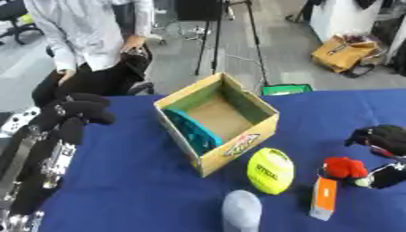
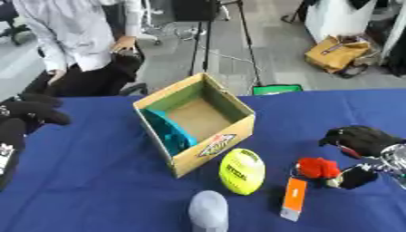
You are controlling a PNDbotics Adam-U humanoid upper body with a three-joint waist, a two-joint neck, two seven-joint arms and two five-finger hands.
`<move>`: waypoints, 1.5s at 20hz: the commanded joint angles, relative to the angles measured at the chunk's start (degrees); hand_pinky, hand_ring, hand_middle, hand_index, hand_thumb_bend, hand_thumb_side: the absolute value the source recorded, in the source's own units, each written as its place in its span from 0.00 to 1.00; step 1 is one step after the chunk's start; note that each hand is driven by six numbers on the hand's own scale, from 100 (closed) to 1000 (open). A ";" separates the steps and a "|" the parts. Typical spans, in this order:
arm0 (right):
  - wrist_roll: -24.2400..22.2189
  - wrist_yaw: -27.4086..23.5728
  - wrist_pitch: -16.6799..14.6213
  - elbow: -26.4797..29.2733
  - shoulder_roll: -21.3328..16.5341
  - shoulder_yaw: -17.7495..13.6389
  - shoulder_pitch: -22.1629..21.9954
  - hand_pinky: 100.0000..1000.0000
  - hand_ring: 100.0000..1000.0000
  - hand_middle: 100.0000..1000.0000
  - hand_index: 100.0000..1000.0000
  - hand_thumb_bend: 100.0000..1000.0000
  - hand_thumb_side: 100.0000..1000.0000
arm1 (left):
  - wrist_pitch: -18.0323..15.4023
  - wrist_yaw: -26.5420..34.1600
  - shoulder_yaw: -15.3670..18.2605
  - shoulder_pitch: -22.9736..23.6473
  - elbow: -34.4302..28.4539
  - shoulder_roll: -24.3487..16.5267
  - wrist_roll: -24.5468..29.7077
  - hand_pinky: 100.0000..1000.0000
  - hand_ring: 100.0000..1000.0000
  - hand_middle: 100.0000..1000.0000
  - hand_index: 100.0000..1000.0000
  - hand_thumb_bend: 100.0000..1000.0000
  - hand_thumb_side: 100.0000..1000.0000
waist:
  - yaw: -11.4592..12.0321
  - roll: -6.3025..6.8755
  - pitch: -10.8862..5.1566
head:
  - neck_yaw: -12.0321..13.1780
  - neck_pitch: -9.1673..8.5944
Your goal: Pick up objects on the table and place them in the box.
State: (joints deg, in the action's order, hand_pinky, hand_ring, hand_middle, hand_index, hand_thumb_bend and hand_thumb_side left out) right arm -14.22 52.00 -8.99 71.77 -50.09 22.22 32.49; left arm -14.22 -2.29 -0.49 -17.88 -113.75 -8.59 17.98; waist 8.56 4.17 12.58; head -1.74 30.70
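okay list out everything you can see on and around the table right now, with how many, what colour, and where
box: one, tan cardboard, open, table centre
teal thing: one, inside box, against its left wall
ball: one, yellow, right of box front
grey rounded thing: one, near edge
orange packet: one, orange and white, right of ball
red thing: one, by right hand
table: one, blue cloth
left hand: black, curled, empty, left edge
right hand: black, open, right edge, above red thing

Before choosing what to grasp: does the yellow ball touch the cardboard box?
Apart. The right eye view shows blue cloth between the yellow ball and the cardboard box.
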 commanded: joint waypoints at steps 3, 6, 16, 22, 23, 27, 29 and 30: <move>-2.18 -0.99 -0.58 -0.65 -0.88 -0.61 0.94 0.90 0.89 0.79 0.86 0.59 0.49 | 0.01 0.19 0.14 -0.53 -0.84 -0.63 0.24 0.67 0.64 0.69 0.73 0.00 0.62 | 0.20 -0.25 -0.62 | 0.21 0.43; -4.54 -2.47 -1.02 -0.58 -1.22 -0.86 1.33 0.99 0.95 0.76 0.84 0.59 0.47 | 0.07 0.17 0.12 -0.53 -0.84 -0.68 0.35 0.67 0.64 0.69 0.73 0.00 0.61 | 0.14 -0.28 -0.70 | 0.40 0.89; -7.22 -4.01 -1.13 0.17 -1.68 -1.06 1.86 0.98 0.93 0.66 0.77 0.55 0.42 | 0.32 0.26 0.09 -0.50 -0.84 -0.65 0.61 0.67 0.64 0.69 0.73 0.00 0.60 | 0.10 -0.36 -0.83 | 0.75 0.99; -5.95 -3.79 -0.73 0.41 -1.82 -1.04 1.75 0.97 0.92 0.60 0.74 0.54 0.41 | 0.42 0.33 0.04 -0.54 -0.84 -0.59 0.75 0.67 0.64 0.69 0.73 0.00 0.59 | -0.03 -0.44 -0.80 | 0.95 0.65; -5.89 -3.78 -0.70 0.40 -1.82 -1.03 1.75 0.97 0.92 0.60 0.74 0.54 0.41 | 0.41 0.34 0.04 -0.55 -0.84 -0.59 0.77 0.67 0.64 0.69 0.73 0.00 0.59 | -0.03 -0.45 -0.80 | 0.97 0.60; -5.82 -3.69 -0.64 0.35 -1.83 -0.95 1.65 0.96 0.90 0.56 0.71 0.54 0.40 | 0.42 0.33 0.07 -0.51 -0.84 -0.60 0.78 0.67 0.64 0.69 0.73 0.00 0.59 | -0.02 -0.41 -0.76 | 1.02 0.18; -5.66 -3.69 -0.54 0.34 -1.78 -0.92 1.61 0.95 0.90 0.56 0.71 0.54 0.40 | 0.42 0.32 0.06 -0.50 -0.84 -0.59 0.83 0.67 0.64 0.69 0.73 0.00 0.59 | -0.02 -0.39 -0.71 | 1.05 -0.06; -5.54 -3.68 -0.48 0.31 -1.76 -0.89 1.59 0.95 0.89 0.55 0.71 0.54 0.40 | 0.42 0.32 0.06 -0.50 -0.84 -0.58 0.85 0.67 0.64 0.69 0.73 0.00 0.59 | -0.03 -0.38 -0.69 | 1.05 -0.14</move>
State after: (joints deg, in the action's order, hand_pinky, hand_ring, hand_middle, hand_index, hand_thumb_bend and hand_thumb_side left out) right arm -20.07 48.25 -9.58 71.51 -50.06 21.92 33.34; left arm -13.72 -2.14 -0.50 -17.88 -113.75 -8.59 18.61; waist 8.56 4.07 12.59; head -0.88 31.12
